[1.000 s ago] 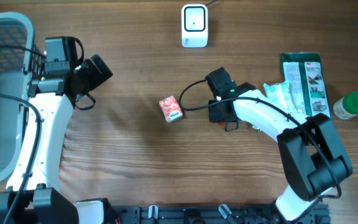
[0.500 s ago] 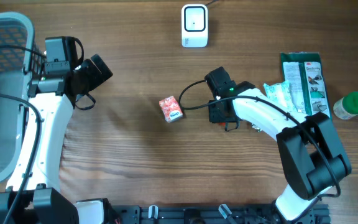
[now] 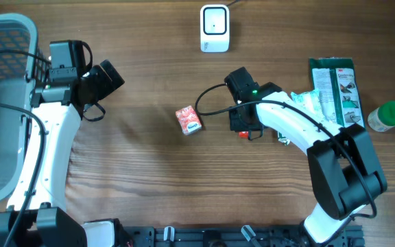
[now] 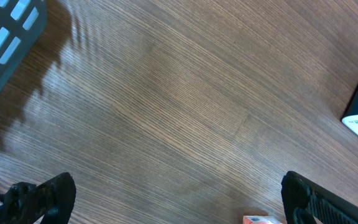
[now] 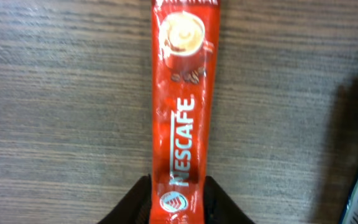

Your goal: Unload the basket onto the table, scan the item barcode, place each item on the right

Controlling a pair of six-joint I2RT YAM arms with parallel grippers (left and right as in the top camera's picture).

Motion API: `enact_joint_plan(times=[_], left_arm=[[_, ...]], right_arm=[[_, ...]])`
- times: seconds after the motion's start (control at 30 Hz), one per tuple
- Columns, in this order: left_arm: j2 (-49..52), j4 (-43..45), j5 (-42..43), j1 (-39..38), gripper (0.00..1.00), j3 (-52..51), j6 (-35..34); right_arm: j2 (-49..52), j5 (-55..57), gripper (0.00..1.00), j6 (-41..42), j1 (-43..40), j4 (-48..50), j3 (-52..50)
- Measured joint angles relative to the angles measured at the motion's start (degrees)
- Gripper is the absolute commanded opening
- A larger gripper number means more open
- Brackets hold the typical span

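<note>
Red foil coffee stick sachet (image 5: 182,106) lies flat on the wooden table (image 5: 55,93) in the right wrist view, running 12 to 6 o'clock. The right gripper (image 5: 179,202) straddles its 6 o'clock end, jaws narrow. It looks light, floppy and slick — best held by that sealed end.

Overhead, it sits at 5 o'clock from the white box-shaped scanner (image 3: 214,29).

In the left wrist view, the left gripper (image 4: 178,186) is spread wide and empty.

Table (image 3: 136,158) mid open — small red box (image 3: 188,119) sits in it; packets (image 3: 331,89) crowd rt edge — basket (image 3: 5,27) blocks lft.
</note>
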Motion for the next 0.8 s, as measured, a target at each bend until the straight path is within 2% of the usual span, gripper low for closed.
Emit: enact_joint_plan(times=[0.8], left_arm=[[0.0,0.0,0.0,0.0,1.0,0.0,0.0]], right_arm=[[0.04,0.02,0.26,0.0,0.0,0.59,-0.2]])
